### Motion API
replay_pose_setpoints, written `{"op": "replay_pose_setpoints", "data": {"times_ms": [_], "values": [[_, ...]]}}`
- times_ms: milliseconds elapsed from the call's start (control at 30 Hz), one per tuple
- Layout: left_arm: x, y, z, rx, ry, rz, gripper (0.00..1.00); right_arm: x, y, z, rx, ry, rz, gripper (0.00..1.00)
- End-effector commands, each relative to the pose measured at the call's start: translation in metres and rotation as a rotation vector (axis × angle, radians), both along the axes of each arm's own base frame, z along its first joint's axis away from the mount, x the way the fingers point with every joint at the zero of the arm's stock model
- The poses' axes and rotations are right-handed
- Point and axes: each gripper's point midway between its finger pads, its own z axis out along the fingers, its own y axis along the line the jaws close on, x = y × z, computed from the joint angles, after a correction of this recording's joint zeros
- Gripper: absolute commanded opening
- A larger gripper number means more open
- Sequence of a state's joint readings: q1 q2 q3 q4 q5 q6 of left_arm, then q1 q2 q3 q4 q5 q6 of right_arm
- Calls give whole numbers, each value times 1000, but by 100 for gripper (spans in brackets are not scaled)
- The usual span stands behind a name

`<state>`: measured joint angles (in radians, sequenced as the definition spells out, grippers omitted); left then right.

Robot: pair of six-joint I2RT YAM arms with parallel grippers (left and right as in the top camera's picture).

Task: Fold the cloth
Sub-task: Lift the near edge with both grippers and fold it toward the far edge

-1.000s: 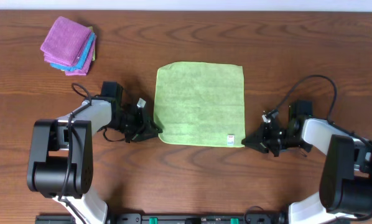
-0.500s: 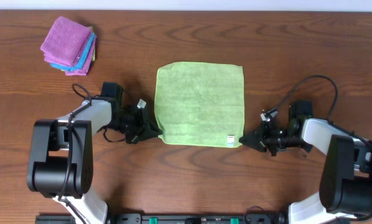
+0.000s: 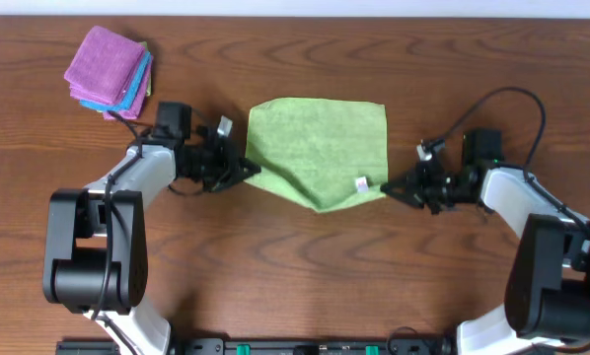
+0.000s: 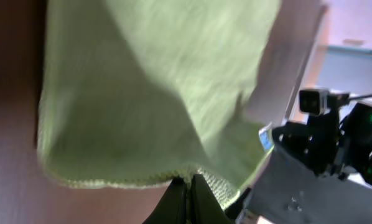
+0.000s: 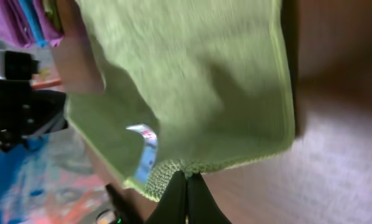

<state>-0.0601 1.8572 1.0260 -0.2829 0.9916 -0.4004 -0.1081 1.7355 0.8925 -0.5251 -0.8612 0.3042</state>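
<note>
Located the cloth (image 3: 325, 138) at mid-table, spread between the two grippers, far edge lying flat on the table (image 3: 295, 286). Clamped at the near-left corner by the left gripper (image 3: 252, 170), jaws shut tight on the hem, no gap visible in the left wrist view. Clamped at the near-right corner by the right gripper (image 3: 387, 185), jaws likewise pressed together on the hem. Raised at both near corners, with the near edge sagging to a point between them. Noted the white tag (image 3: 361, 183) just beside the right gripper's tips. Noted a stack of folded cloths (image 3: 108, 71), purple uppermost, well apart at the far-left corner of the table.
</note>
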Motion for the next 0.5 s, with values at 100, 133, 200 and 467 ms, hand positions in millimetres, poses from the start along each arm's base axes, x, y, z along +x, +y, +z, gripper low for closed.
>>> {"op": "replay_pose_setpoints", "data": {"times_ms": [100,133,200,467], "values": [[37,11,2,80,-65,95,6,34,3,10,-81,-92,-35,2],[44,12,3,89,-86,102,6,42,1,10,-97,-113,-50,2],[56,15,2,117,-105,119,6,51,-2,10,-108,-133,-76,2],[108,13,-9,115,-119,121,6,91,-2,12,-90,-202,-112,1]]}}
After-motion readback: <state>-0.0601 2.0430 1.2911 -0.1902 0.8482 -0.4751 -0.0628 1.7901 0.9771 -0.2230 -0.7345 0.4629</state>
